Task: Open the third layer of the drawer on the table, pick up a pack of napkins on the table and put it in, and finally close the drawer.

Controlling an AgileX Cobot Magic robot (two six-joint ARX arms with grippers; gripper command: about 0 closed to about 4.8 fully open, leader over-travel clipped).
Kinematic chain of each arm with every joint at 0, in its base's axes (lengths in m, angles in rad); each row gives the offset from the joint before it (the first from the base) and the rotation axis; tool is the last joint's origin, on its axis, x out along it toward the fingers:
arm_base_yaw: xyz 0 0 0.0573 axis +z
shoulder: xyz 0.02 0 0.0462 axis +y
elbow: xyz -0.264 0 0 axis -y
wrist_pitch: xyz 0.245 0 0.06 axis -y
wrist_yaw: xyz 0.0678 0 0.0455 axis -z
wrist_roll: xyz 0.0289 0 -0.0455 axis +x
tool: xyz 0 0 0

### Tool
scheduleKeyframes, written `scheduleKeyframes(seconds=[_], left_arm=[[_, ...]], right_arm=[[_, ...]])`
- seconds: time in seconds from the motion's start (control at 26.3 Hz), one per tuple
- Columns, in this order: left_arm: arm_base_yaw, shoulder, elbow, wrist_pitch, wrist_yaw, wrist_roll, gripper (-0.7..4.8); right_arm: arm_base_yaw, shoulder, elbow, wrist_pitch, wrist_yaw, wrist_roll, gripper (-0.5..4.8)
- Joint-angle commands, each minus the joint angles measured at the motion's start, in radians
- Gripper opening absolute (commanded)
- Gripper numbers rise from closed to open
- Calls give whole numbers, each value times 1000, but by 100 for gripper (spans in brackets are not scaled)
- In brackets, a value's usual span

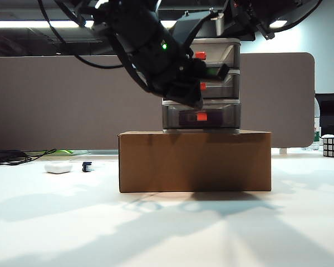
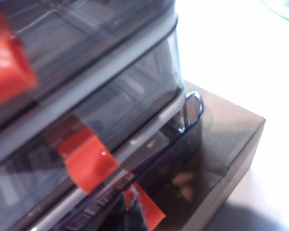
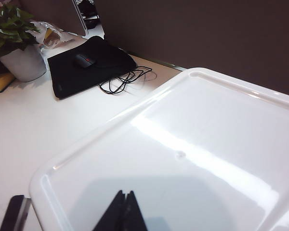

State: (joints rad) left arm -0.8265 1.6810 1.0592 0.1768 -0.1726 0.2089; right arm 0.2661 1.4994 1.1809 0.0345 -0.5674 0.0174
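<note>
Smoky grey, the drawer (image 1: 201, 83) stood on a brown cardboard box (image 1: 195, 161) on the table (image 1: 167, 228). Its third layer (image 2: 183, 144) sat slightly out, purple napkin wrapper (image 2: 106, 202) visible inside. Left gripper (image 2: 127, 219), jaws pressed together, was at its red handle (image 2: 147, 207). Right gripper (image 3: 121, 214), jaws together, rested on the cabinet's white top (image 3: 192, 144).
</note>
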Motion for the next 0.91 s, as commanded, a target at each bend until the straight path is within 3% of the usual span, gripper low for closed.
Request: scheduleKeyframes(seconds=[0.04,0.42,0.61,0.8,0.91], left_arm=[[2,22,3,27,-11,1,-5],[2,32,3,73,-52,30,-5],[-12,-4,3,23,-54,75,-5],[-52,-161,-16,-118,-78,63,-5],[-74,-405,-128,-161,-102,37,-5]], right_arm=[[3,7,-7,-60,8,0,-3],[3,7,-7,-60,8,-15,-4],[3,0,-6,-47,-2,-24,-4],[3,-93,-7,-48,19,-74,-4],[3,-238,-10,-155,41,-125,-5]])
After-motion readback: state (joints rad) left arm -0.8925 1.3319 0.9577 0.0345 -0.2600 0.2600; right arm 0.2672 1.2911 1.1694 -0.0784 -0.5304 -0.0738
